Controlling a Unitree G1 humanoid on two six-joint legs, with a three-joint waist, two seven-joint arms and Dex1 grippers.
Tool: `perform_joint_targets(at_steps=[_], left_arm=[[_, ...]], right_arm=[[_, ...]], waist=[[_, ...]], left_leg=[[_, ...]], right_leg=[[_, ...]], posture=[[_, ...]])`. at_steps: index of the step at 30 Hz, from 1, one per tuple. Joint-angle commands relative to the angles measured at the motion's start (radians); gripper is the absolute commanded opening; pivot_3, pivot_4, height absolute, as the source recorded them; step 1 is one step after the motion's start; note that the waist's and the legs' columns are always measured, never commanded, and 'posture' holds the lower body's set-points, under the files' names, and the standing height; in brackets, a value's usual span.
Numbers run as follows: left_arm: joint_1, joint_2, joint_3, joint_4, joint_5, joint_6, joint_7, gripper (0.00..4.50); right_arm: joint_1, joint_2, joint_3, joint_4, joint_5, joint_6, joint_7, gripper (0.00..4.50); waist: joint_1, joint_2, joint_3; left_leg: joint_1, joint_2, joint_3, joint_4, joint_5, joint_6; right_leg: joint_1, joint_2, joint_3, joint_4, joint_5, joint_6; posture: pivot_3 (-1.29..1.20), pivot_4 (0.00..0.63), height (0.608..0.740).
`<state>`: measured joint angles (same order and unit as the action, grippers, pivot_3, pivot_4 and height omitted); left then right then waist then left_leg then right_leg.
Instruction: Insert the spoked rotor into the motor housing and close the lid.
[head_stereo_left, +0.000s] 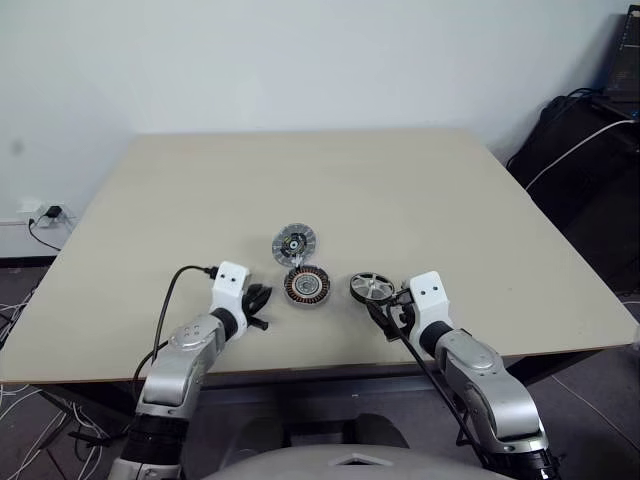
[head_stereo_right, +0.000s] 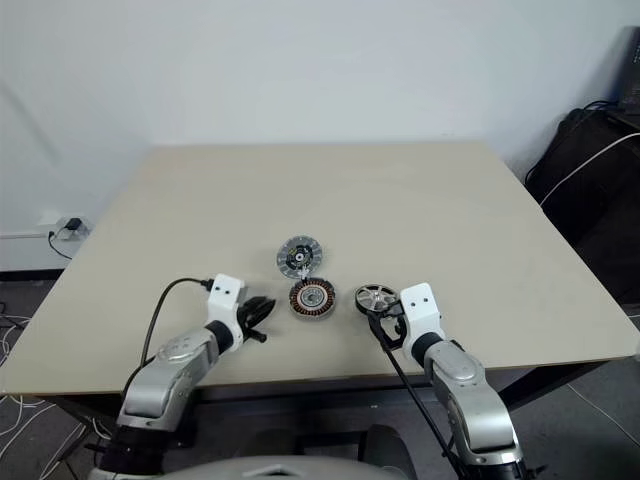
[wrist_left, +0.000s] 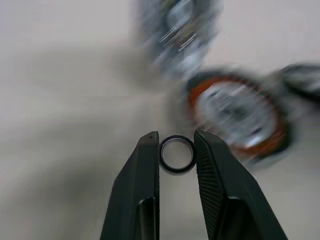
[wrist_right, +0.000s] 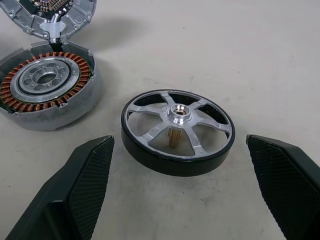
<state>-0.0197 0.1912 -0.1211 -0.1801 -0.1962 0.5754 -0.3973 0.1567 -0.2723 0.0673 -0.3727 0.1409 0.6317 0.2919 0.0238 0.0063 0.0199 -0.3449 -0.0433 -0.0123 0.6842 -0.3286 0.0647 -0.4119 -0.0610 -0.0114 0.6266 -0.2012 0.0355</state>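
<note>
1. Black-rimmed, the spoked rotor (wrist_right: 178, 132) is seen lying flat on the worktop (head_stereo_left: 400, 200), flanked by the wide-open right gripper (wrist_right: 179, 190).
2. A small ring (wrist_left: 177, 154) is pinched by the left gripper (wrist_left: 176, 150), near the motor housing (head_stereo_left: 307, 287), whose lid (head_stereo_left: 294, 243) is laid open.

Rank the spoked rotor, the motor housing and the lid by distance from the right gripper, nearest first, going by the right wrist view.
1. Spoked rotor: on the table between the open jaws of the right gripper.
2. Motor housing: farther out, to the robot's left.
3. Lid: farthest, just beyond the housing.
</note>
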Motion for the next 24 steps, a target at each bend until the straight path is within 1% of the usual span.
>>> perform_joint_targets(at_steps=[1,3,6,9,14,24], left_arm=[[-0.049,-0.023,-0.085,-0.039,0.007,0.006,-0.022,0.66],[-0.081,-0.037,-0.126,-0.012,0.024,-0.002,-0.02,0.66],[-0.129,-0.061,-0.157,0.047,0.044,-0.019,-0.012,0.66],[-0.174,-0.08,-0.168,0.099,0.052,-0.028,-0.018,0.66],[-0.236,-0.079,-0.177,0.209,0.105,-0.072,0.006,0.66],[-0.254,-0.069,-0.172,0.322,0.161,-0.121,0.027,0.66]], right_arm=[[-0.025,0.002,-0.002,-0.017,0.001,-0.027,0.001,4.5],[-0.027,0.003,0.0,-0.013,0.001,-0.028,0.001,4.5],[-0.027,0.004,0.002,-0.013,0.001,-0.03,0.0,4.5],[-0.023,0.005,0.001,-0.017,0.002,-0.031,-0.002,4.5],[-0.01,0.008,-0.007,-0.025,0.002,-0.036,-0.01,4.5],[-0.003,0.014,-0.009,-0.028,0.003,-0.04,-0.017,4.5]], waist=[[0.0,0.0,0.0],[-0.001,0.0,0.0],[-0.001,0.0,0.0],[-0.002,0.0,0.0],[-0.002,0.0,0.0],[-0.001,0.0,0.0]], left_leg=[[0.0,0.0,0.0,0.0,0.0,0.0],[-0.001,0.0,0.0,0.0,0.0,0.0],[-0.001,0.0,0.0,0.0,0.001,-0.001],[-0.001,0.0,0.0,0.0,0.001,0.0],[-0.001,0.0,0.0,0.0,0.001,0.0],[-0.001,0.0,0.0,0.0,0.001,0.0]], right_leg=[[0.0,0.0,0.0,0.0,0.0,0.0],[0.0,0.001,0.0,0.0,0.0,0.0],[0.0,0.002,0.0,0.0,0.0,0.0],[0.0,0.004,0.0,0.0,0.0,0.0],[0.001,0.008,0.001,0.0,0.0,0.0],[0.0,0.006,0.002,0.0,0.0,0.0]], posture=[[0.0,0.0,0.74],[0.0,0.0,0.74],[0.0,0.0,0.74],[0.0,0.0,0.74],[0.0,0.0,0.74],[0.0,0.0,0.74]])
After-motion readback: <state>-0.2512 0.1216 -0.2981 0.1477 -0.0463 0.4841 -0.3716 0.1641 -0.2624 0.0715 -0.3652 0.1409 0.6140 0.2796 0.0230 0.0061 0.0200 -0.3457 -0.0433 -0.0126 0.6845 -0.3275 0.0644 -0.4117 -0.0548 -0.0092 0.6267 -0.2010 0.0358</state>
